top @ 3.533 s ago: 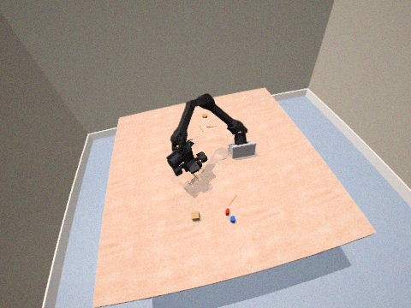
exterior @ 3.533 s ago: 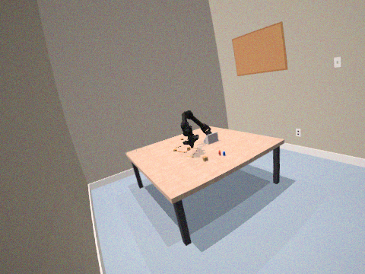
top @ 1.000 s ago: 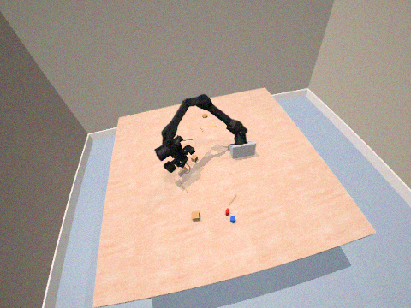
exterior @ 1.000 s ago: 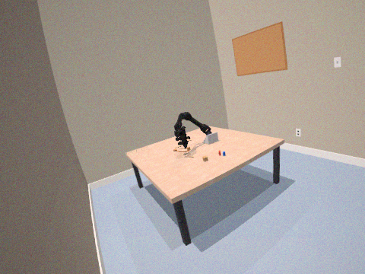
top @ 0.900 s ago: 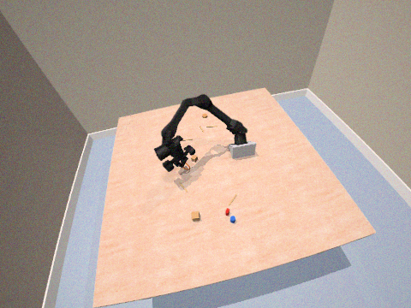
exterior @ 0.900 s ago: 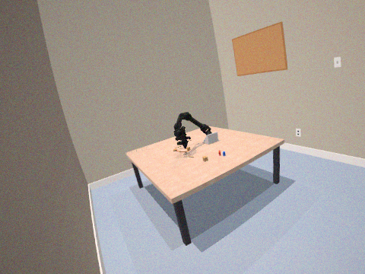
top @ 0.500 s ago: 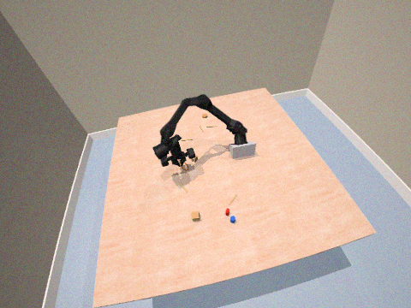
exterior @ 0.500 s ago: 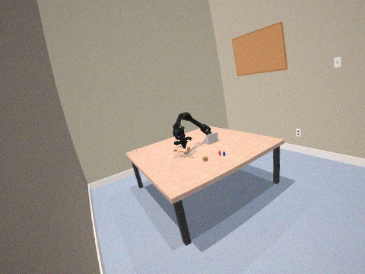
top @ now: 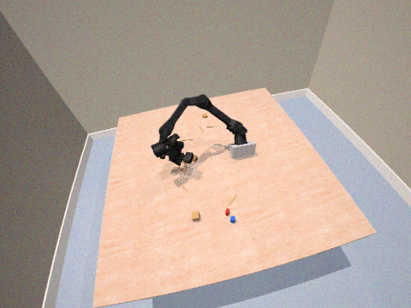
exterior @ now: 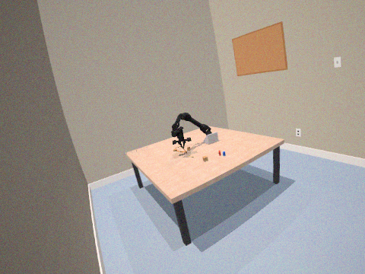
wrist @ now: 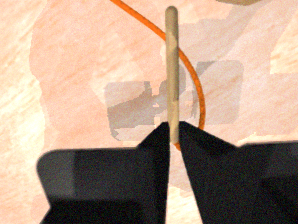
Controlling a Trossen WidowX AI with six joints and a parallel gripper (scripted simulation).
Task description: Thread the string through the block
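in the top view, with the grey base (top: pixel 251 150) (exterior: pixel 214 138) as landmark, the gripper (top: pixel 180 163) (exterior: pixel 183 148) (wrist: pixel 173 128) works well to its left, fingers drawn together and clamped on the thin stick (wrist: pixel 172 60). they pinch it at the end where the orange string (top: pixel 186 167) (wrist: pixel 201 95) comes off, leaving the far end bare; that looks deliberate, since the bare tip is the part to enter the hole. the string bows off to one side, likely giving slack, though it crosses the stick's line in the wrist view and could snag.

also left of the base, but nearer it, the block (top: pixel 195 158) (exterior: pixel 188 148) rests on the tabletop (top: pixel 291 192) (exterior: pixel 160 164). its hole can't be made out, so i can't judge alignment; the stick isn't threaded, and lining up its tip seems the next need. a light push should keep the block from sliding.

a second wooden block (top: pixel 195 216) (exterior: pixel 205 158) lies below and left of the base, then a red piece (top: pixel 227 211) (exterior: pixel 220 153) and a blue piece (top: pixel 233 219) (exterior: pixel 223 154), all well apart from the work.
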